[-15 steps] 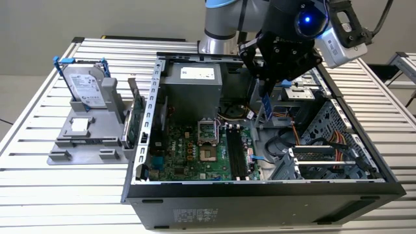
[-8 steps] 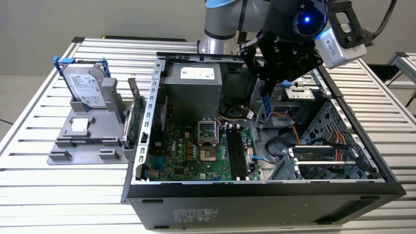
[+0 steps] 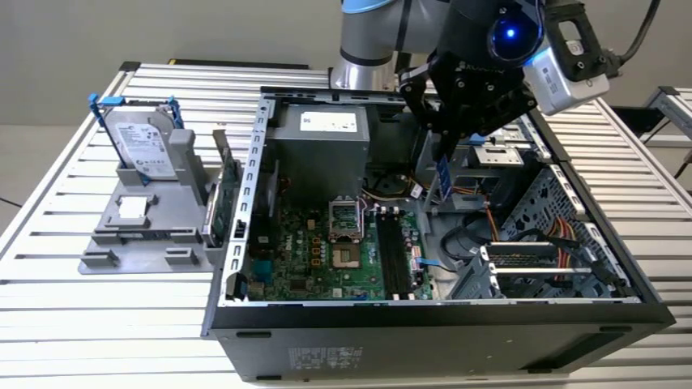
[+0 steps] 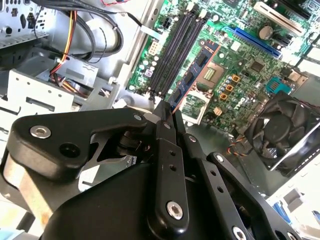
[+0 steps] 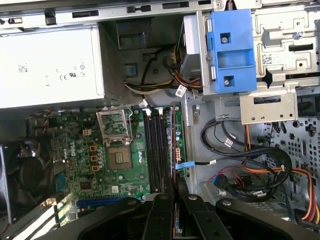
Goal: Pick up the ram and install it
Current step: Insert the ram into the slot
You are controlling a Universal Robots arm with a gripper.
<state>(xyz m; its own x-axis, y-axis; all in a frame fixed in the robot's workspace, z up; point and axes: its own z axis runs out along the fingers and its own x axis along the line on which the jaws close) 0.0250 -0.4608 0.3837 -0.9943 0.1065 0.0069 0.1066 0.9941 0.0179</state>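
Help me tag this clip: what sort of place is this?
Probably a robotics lab bench for computer assembly: an open computer case lies on a slatted metal table, a grey fixture beside it holds a hard drive, and the arm's pincer grips the ram above the motherboard.

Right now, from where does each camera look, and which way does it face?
Exterior view: off the arm, looking down into the open computer case; shows arm and gripper holding the ram.
First wrist view: on the wrist, facing the motherboard past the gripper.
Second wrist view: on the wrist, looking along gripper and ram.
Shared: both wrist views show the memory slots.
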